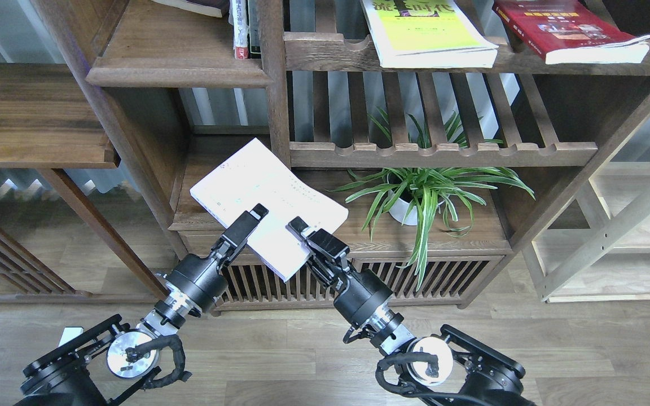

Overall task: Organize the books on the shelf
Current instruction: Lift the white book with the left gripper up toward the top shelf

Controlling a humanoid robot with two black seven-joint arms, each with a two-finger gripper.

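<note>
The pale lavender book point(257, 183) is held aslant in front of the lower left bay of the bookcase. Its far corner is by the upright post. My left gripper point(255, 216) is shut on its near edge, with the top finger lying on the cover. My right gripper point(296, 226) is shut on the same edge, a little to the right. The lower fingers are hidden under the book. The yellow-green book point(429, 34) and the dark red book point(570, 31) lie flat on the upper slatted rack. The solid shelf point(175, 70) with the moulded front edge is at the upper left.
Narrow upright red-and-white-spined books point(240, 28) stand at the right end of the solid shelf. A potted spider plant point(424, 194) stands on the low cabinet top point(471, 237), right of the held book. A slatted rack point(443, 153) crosses above it. A wooden ledge point(31, 124) juts out at left.
</note>
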